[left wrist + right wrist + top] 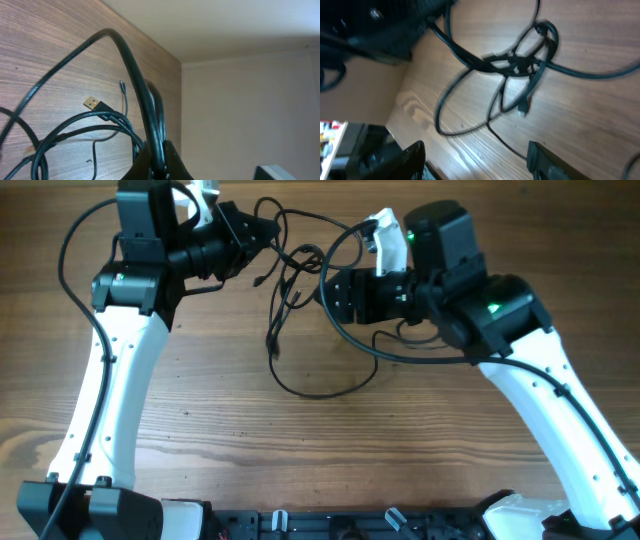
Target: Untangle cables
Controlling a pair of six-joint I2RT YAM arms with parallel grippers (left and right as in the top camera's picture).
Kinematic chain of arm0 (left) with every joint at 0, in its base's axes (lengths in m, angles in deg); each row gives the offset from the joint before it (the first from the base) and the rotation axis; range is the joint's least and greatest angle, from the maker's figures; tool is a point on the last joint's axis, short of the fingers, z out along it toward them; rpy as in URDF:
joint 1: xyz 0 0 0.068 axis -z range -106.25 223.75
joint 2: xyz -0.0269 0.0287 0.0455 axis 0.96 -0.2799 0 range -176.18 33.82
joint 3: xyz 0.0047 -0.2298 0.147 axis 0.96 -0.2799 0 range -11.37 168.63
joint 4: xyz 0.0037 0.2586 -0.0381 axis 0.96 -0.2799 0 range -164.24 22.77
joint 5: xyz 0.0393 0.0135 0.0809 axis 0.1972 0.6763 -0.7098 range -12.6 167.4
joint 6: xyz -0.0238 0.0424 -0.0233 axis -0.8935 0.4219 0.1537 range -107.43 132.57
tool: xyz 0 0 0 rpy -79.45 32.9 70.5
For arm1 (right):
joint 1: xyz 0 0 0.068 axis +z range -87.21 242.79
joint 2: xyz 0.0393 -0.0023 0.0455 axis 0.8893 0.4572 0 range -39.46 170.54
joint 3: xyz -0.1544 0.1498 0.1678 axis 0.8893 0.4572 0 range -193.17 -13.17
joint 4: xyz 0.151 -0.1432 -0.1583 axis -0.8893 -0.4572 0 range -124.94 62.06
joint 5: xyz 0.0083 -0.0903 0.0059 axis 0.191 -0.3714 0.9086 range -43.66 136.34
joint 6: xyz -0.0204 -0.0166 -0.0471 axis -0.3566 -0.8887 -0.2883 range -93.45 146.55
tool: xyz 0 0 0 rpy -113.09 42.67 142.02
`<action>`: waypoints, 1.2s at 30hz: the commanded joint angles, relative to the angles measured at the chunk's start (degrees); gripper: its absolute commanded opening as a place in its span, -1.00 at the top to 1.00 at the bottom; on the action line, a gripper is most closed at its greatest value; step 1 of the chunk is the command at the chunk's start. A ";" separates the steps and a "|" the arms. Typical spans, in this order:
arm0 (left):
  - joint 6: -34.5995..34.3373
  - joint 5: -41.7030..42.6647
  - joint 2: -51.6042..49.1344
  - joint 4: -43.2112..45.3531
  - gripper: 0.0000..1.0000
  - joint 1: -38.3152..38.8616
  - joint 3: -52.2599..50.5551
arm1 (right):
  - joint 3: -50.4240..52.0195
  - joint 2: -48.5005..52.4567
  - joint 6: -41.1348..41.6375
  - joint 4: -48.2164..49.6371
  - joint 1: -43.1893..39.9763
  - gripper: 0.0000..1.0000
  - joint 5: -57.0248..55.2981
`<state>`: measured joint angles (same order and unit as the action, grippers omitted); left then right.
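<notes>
The thin black bendy cables hung above the brown wooden worktop, and they were not sorted out yet. A tight knot sat in the middle of them. 1 big loose loop ran from the knot toward the robot's side. More loops spread out to the left and right of the knot.

The step in hand looked like pulling the knot apart. The left claw was up and to the left of the knot. It was clenched tight on the cables, which rose out of it in a tall bend. I could not tell if it gripped 1 cable or 2. A small black plug with a gold tip hung free above the worktop near the knot.

The right claw was just to the right of the knot. Its 2 fingers were spread wide and it held nothing.

I think the right claw should go to the knot next, pinch 1 cable there, and pull away from the left claw. That calls for care. The cables are much thinner than the claw, so 1 could slip out, or 2 could get pinched together.
</notes>
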<state>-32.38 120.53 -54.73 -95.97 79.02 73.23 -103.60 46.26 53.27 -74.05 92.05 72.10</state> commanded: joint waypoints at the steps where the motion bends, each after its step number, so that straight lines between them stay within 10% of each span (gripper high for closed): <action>1: -0.81 -2.82 -0.09 0.37 0.92 0.15 0.55 | -1.05 4.15 8.61 4.66 2.71 -0.25 -4.35; 17: -24.00 -8.04 -0.07 0.83 0.92 0.52 0.55 | -1.01 16.55 10.91 14.21 2.95 0.11 -10.99; 21: -25.97 -10.71 -0.07 0.55 0.92 0.35 0.55 | -1.09 18.27 10.99 12.48 1.79 0.85 -15.69; 28: -25.81 -54.55 -0.13 -12.44 0.92 0.35 0.55 | -1.14 2.73 6.16 -1.62 -7.93 0.91 -21.33; 36: -17.99 -59.25 -0.13 -13.40 0.92 -1.14 0.55 | -1.14 -17.25 4.68 -4.50 -24.98 0.91 -19.93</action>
<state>-54.50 71.51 -54.77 -109.28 80.95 73.34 -103.76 34.21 59.63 -78.14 73.34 57.08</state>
